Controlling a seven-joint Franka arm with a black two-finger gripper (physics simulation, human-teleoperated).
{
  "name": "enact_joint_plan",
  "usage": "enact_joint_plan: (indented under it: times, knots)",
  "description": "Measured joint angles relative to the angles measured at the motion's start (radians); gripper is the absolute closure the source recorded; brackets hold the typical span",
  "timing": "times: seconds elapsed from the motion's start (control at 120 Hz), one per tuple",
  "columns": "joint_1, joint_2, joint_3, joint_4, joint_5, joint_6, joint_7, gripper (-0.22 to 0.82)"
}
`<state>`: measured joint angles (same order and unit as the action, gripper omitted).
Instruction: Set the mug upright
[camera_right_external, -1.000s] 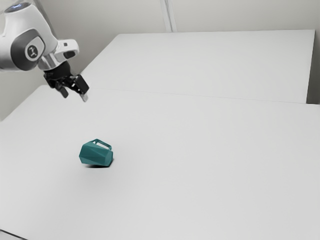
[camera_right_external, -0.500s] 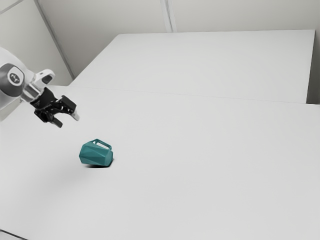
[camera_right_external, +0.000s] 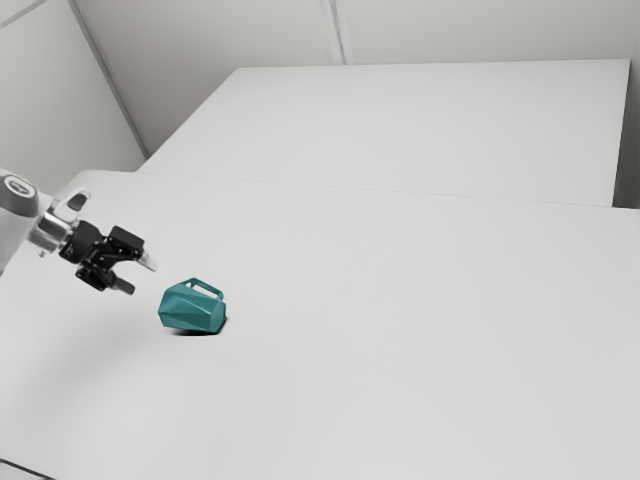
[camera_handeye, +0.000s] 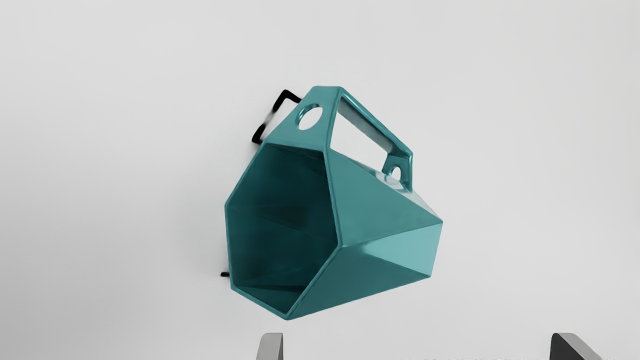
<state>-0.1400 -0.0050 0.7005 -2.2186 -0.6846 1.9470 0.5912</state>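
Off-white and matt, a broad wall (camera_right_external: 250, 45) rises behind the claw's workspace, and a wide, smooth white table (camera_right_external: 400, 340) spreads out under and past it. Beyond a thin seam, farther off from the claw, lies a second flat pale surface (camera_right_external: 430, 130) with straight edges. A white and grey robot arm (camera_right_external: 14, 222) comes in from the exterior view's left, ending in a black two-finger claw (camera_right_external: 138, 276) with pale grey fingertips (camera_handeye: 271, 347). The claw stands wide open, its two tips well apart, and it has hold of nothing.

Only tabletop shows between it and the teal, many-faceted mug (camera_right_external: 192, 309), which lies on its side on the table, near the claw but not touching it, toward the exterior view's right and slightly lower in that view. Its body is made of flat triangular planes with a soft sheen; the wide, angular mouth (camera_handeye: 282, 220) is turned toward the claw's camera, dark teal inside, and the narrower base end points away. In the wrist view the angular handle (camera_handeye: 372, 125) sits on the mug's side farther from the fingertips, with a round hole (camera_handeye: 310, 117) through its mouth-end web. Beside that web, a thin black angular mark (camera_handeye: 286, 93) shows against the white.
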Motion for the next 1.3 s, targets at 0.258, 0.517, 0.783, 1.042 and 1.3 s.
enact_joint_plan:
  times: [0.258,0.517,0.783,1.042,1.3]
  knots:
    - [0.044,0.103,0.0,0.037,-0.127,-0.077,0.166,0.04]
    - [0.094,0.213,-0.005,0.094,-0.215,-0.149,0.314,0.04]
    - [0.11,0.271,-0.02,0.12,-0.26,-0.186,0.425,0.05]
    - [0.114,0.295,-0.048,0.123,-0.303,-0.2,0.496,0.06]
    - [0.113,0.322,-0.073,0.121,-0.332,-0.202,0.541,0.07]
